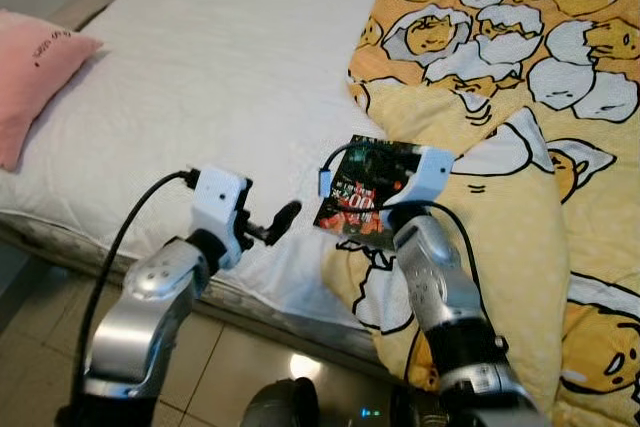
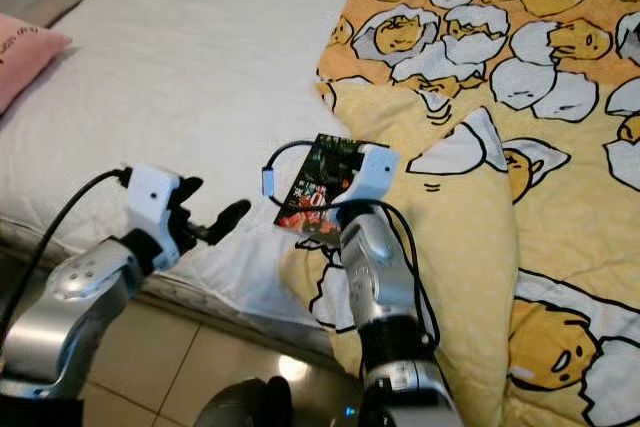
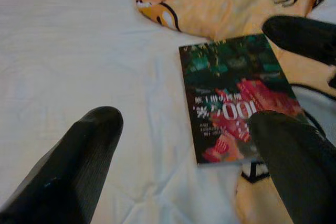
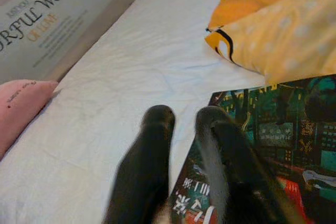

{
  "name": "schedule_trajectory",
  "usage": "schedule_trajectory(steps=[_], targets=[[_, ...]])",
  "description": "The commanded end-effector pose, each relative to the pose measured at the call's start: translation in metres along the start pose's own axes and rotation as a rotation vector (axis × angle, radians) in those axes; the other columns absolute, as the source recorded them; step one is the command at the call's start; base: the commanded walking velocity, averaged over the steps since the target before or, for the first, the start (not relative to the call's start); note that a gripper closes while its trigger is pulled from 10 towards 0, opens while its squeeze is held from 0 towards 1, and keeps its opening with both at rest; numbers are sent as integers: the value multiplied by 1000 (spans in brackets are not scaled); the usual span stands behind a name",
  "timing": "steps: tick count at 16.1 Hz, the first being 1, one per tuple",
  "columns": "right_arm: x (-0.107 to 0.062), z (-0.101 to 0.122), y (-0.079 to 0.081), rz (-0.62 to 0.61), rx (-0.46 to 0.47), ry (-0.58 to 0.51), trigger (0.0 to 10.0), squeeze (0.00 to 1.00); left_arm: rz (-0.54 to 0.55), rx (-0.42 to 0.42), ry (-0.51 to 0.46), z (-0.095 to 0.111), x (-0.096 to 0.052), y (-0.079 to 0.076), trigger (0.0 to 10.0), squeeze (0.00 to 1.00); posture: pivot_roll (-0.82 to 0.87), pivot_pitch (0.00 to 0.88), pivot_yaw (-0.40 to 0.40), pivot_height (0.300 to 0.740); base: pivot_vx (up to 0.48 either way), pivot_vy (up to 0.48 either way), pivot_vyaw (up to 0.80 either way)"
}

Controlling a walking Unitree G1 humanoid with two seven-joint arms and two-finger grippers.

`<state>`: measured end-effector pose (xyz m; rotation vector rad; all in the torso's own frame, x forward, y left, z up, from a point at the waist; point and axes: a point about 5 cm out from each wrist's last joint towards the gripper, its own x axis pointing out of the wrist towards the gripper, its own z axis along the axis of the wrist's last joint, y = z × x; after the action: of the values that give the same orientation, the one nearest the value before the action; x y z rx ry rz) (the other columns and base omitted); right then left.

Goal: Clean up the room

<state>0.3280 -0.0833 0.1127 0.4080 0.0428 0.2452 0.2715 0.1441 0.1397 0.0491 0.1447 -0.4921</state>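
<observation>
Left gripper point(image 3: 178, 166) spread wide beside the book point(image 1: 366, 193) (on the bed point(image 1: 220, 67)); right gripper point(image 4: 181, 124) hovers over it, holding nothing.

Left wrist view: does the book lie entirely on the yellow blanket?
No. The book lies partly on the white sheet, with much of its right part on the yellow blanket.
</observation>
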Motion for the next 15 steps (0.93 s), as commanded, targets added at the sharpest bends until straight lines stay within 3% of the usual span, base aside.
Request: schedule_trajectory(steps=[1, 5, 8, 10, 15], targets=[[-2, 1, 8, 28, -13, 7, 0, 0, 20, -1, 3, -2, 2, 3, 10000, 0, 108, 102, 110, 740, 0, 0, 0], [-12, -1, -7, -12, -139, 43, 0, 0, 61, -25, -24, -4, 16, 2, 10000, 0, 79, 35, 67, 740, 0, 0, 0], [-23, 11, -20, -64, -318, 8, 0, 0, 84, -76, -73, 2, 31, 4, 10000, 0, 69, 0, 33, 740, 0, 159, 0], [-22, 17, -26, -83, -316, -6, 0, 0, 95, -59, -99, 6, 36, 10, 10000, 0, 66, 0, 27, 740, 0, 480, 0], [-22, 11, -30, -94, -310, 19, 0, 0, 47, -35, -115, 3, 35, 4, 10000, 0, 73, 0, 36, 740, 0, 480, 0]])
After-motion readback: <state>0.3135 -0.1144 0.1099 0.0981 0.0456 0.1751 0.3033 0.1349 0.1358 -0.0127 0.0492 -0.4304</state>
